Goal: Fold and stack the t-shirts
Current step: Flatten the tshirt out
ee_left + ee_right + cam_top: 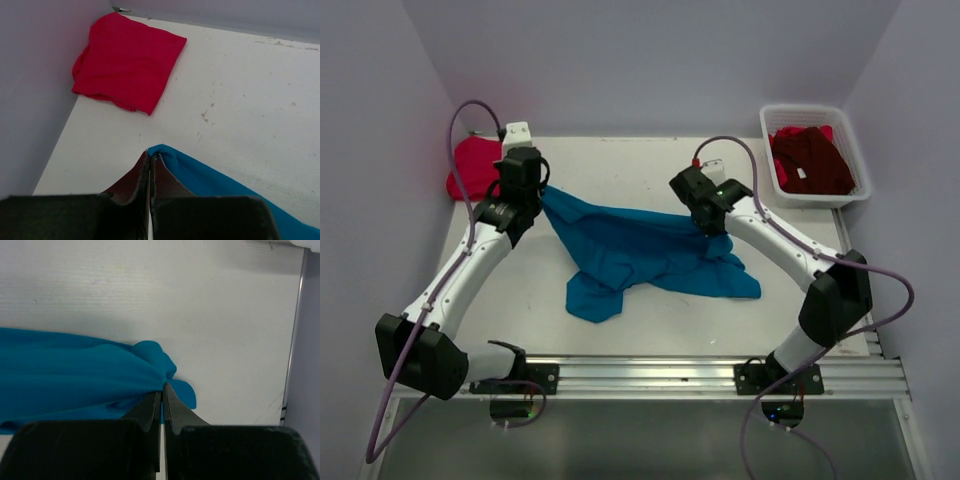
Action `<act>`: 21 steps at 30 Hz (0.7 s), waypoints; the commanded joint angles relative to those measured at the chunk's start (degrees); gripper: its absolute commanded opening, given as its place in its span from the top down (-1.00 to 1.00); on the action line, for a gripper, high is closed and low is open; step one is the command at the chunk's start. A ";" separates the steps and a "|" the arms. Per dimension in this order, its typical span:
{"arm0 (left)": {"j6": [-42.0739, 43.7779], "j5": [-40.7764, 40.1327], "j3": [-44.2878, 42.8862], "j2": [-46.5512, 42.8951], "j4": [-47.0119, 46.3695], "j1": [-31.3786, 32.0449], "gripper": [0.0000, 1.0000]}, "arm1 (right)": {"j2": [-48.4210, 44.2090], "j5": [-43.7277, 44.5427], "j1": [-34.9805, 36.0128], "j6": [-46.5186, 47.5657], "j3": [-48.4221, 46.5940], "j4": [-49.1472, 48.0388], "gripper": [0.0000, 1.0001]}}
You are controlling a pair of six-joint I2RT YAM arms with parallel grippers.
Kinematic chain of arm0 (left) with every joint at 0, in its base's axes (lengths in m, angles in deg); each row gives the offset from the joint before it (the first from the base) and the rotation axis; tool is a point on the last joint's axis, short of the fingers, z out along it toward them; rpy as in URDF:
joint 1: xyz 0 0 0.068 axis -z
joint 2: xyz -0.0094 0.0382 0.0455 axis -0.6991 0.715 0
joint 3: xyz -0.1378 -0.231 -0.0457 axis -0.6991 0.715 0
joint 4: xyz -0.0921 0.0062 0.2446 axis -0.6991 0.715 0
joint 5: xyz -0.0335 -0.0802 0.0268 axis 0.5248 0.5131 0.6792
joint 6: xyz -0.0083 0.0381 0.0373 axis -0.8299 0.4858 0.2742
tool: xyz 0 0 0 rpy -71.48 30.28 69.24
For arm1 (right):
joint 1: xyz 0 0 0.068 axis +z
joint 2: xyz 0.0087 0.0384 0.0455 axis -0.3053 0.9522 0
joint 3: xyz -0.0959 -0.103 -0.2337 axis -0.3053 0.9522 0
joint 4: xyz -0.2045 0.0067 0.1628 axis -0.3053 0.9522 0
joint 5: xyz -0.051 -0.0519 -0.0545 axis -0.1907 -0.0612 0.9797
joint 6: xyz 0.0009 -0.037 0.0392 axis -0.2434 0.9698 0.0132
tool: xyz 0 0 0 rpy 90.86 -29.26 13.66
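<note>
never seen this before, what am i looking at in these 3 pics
Two white robot arms are bolted to a table. The wide picture looks down from above; the other two come from a camera on each wrist. The left tool and right tool each pinch an edge of the teal shirt spread between them. A folded red shirt lies in the far left corner. A maroon shirt sits in a white basket at far right.
</note>
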 commanded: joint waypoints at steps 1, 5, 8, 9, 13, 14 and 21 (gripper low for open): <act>-1.92 -1.06 1.41 -1.90 -0.58 -0.38 1.00 | 5.35 -4.23 -1.90 3.10 -0.53 -9.67 1.00; -2.54 -0.62 3.60 -2.26 -0.75 -0.38 1.00 | 17.54 -7.22 -2.69 5.12 -5.45 -13.20 1.00; -2.63 -0.71 4.75 -2.69 -0.93 -0.38 1.00 | 25.11 -7.32 -3.39 5.65 -9.93 -14.70 1.00; -2.54 -0.71 4.93 -2.78 -0.93 -0.38 1.00 | 26.80 -7.23 -3.74 5.74 -11.24 -14.79 1.00; -2.37 -0.62 5.54 -3.22 -1.11 -0.38 1.00 | 34.54 -2.23 -5.59 3.12 -19.84 -12.52 1.00; -2.37 -0.71 5.63 -3.22 -1.11 -0.38 1.00 | 35.51 -0.48 -5.77 2.41 -21.09 -11.90 1.00; -2.36 -0.01 6.33 -3.49 -1.28 -0.38 1.00 | 32.80 1.04 -6.47 2.92 -19.80 -16.18 -0.27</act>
